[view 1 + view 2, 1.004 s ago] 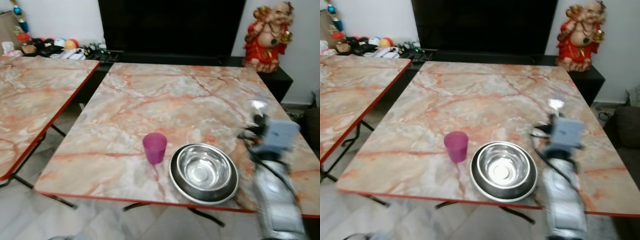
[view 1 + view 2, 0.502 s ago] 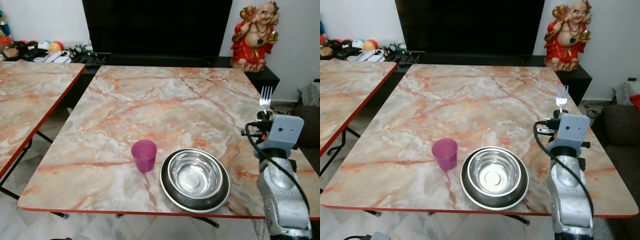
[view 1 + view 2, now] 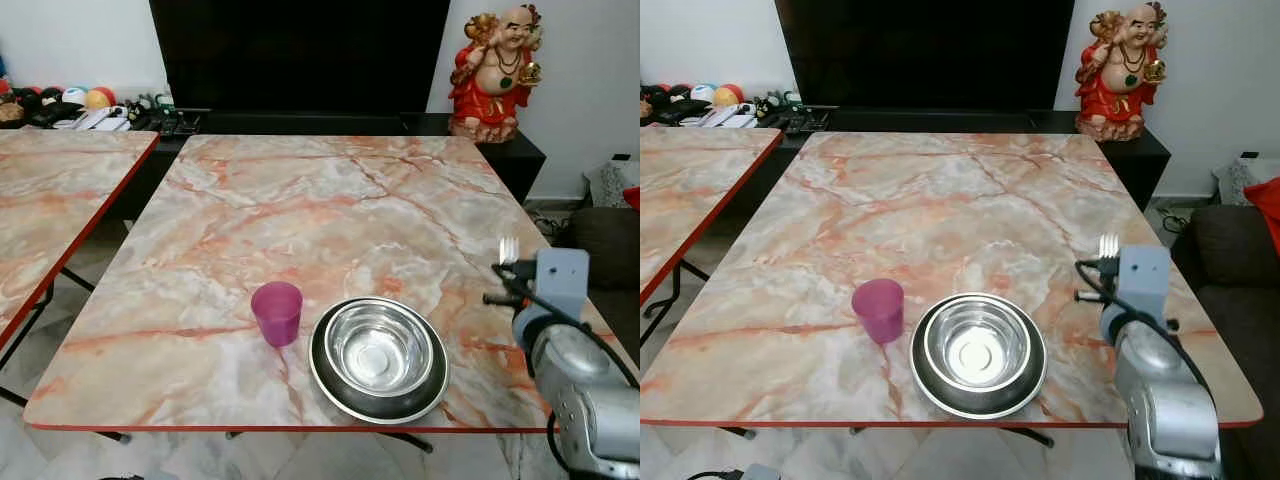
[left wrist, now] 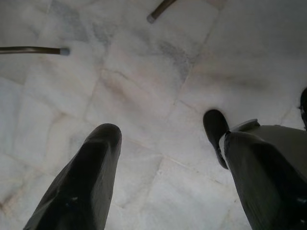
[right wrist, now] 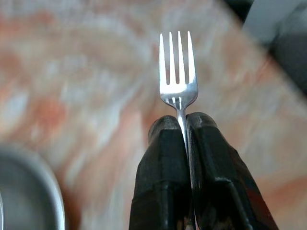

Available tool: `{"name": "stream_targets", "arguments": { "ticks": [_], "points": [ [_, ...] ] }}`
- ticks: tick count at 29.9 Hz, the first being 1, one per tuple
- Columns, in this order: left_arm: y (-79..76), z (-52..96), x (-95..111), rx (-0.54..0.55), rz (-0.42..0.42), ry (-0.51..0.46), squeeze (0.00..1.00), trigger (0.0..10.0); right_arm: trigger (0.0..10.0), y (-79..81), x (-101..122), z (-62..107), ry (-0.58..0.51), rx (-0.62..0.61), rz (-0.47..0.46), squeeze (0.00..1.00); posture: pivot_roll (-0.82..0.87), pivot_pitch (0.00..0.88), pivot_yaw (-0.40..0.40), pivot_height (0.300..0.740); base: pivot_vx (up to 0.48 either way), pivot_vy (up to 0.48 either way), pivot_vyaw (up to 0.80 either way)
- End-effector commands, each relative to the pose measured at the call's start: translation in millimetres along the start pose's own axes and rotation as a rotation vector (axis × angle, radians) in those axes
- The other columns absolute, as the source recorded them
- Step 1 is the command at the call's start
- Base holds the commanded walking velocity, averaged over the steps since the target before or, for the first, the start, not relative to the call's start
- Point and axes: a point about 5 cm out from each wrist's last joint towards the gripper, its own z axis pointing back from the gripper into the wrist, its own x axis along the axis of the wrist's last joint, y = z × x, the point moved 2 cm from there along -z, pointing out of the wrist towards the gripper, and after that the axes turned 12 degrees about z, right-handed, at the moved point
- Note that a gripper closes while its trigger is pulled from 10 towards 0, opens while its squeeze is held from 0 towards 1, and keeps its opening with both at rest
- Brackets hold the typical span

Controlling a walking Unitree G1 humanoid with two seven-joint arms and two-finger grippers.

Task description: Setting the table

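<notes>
Right gripper (image 5: 184,125): its two black fingers (image 5: 160,163) are pressed together on the handle of a steel fork (image 5: 178,72), tines pointing away from the wrist. In the head views the gripper sits above the right part of the near table, to the right of the bowl, with the fork's tines (image 3: 509,249) showing just past the grey wrist housing.

Fork: four tines, shiny, held along the line of the fingers; only the head and a short neck stick out past the fingertips. Below it lies the marbled tabletop, out of focus.

Steel bowl (image 3: 379,349): sits inside a dark round plate (image 3: 330,385) near the front edge of the table, just left of the right arm (image 3: 585,395).

Purple cup (image 3: 276,312): upright, just beside the plate on its left; whether it touches the plate cannot be told.

Table (image 3: 300,200): square, pink-and-grey marble pattern with a red edge. A second table (image 3: 50,200) of the same pattern stands to its left, with a gap between them.

Left gripper (image 4: 163,139): hangs low over a pale marble floor (image 4: 144,72), fingers (image 4: 91,177) spread well apart with nothing between them.

Background: a black cabinet (image 3: 300,60) behind the table, and a red laughing Buddha figure (image 3: 487,72) on a low black shelf at the back right.
</notes>
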Motion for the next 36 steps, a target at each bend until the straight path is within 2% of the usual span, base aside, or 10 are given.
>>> {"name": "stream_targets", "arguments": {
  "ticks": [1,8,12,17,22,26,28,29,31,36],
  "points": [
    [2.1,1.5,-8,0.001,0.005,0.032,0.0,10.0,10.0,1.5,-1,5.4,0.015,0.034,0.019,0.0,-0.08,0.069,0.003,0.74,0.0,0.0,0.0],
    [0.5,2.4,-13,-0.009,-0.001,0.05,0.0,10.0,10.0,12.7,-22,12.0,0.066,0.1,0.059,0.0,-0.08,0.063,0.005,0.74,0.0,0.0,0.0],
    [0.7,2.0,-11,-0.012,-0.004,0.047,0.0,10.0,10.0,21.3,-23,11.6,0.039,0.135,0.026,0.0,-0.08,0.058,0.01,0.74,0.0,0.0,0.0],
    [1.9,1.6,-8,-0.011,-0.01,0.039,0.0,10.0,10.0,21.7,-23,10.4,0.017,0.14,-0.006,0.0,-0.08,0.058,0.011,0.74,0.0,0.0,0.0],
    [3.2,1.9,-9,-0.006,-0.005,0.04,0.0,10.0,10.0,15.9,-23,7.6,-0.023,0.147,-0.062,0.0,-0.07,0.063,0.014,0.74,0.0,0.0,0.0],
    [2.6,2.2,-11,-0.001,0.006,0.045,0.0,10.0,10.0,11.6,-23,8.3,-0.049,0.209,-0.031,0.0,-0.07,0.062,0.005,0.74,0.0,0.0,0.0],
    [1.8,2.2,-12,-0.001,0.011,0.046,0.0,10.0,10.0,-1.0,-28,7.2,-0.041,0.202,0.008,0.0,-0.07,0.064,0.0,0.74,0.0,0.0,0.0],
    [1.8,2.2,-12,-0.001,0.011,0.046,0.0,10.0,10.0,-1.0,-28,7.2,-0.041,0.202,0.008,0.0,-0.07,0.064,0.0,0.74,0.0,0.0,0.0],
    [1.8,2.4,-13,0.0,0.014,0.049,0.0,10.0,10.0,-15.6,-31,6.2,-0.042,0.189,0.021,0.0,-0.07,0.065,0.0,0.74,0.0,0.0,0.0],
    [3.0,2.7,-13,0.002,0.014,0.052,0.0,10.0,10.0,-25.1,-38,6.7,-0.037,0.236,0.018,0.0,-0.07,0.068,0.004,0.74,0.0,0.0,0.0]
  ]
}}
